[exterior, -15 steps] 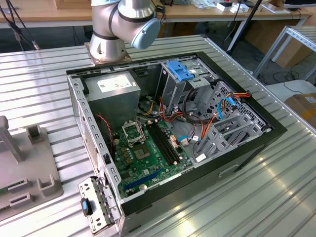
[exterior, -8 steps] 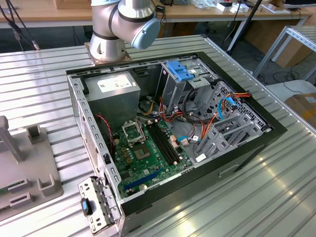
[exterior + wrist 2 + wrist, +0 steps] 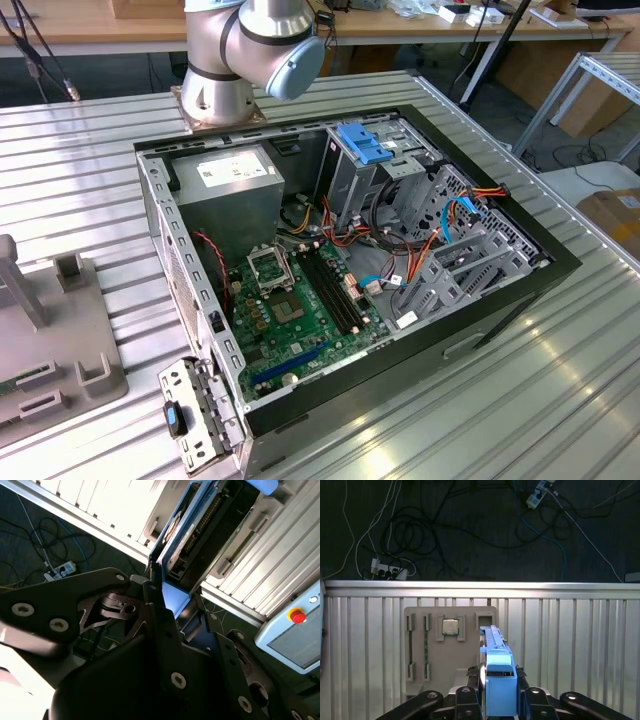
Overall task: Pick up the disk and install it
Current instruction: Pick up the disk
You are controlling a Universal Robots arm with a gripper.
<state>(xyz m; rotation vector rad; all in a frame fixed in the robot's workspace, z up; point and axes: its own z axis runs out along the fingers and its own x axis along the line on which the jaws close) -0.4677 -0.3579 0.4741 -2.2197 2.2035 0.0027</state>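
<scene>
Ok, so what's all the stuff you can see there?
disk: one, blue-railed, held in the claw
computer case: one, black, open, on the metal table
circuit board: one, green, inside the case
latch plate: one, light blue, inside the case
tray: one, grey, on the table
chip: one, silvery, in the tray
red button: one, on a pale blue box
robot arm: one, silver, beyond the case in the exterior view
claw: one, black, shut on the disk
</scene>
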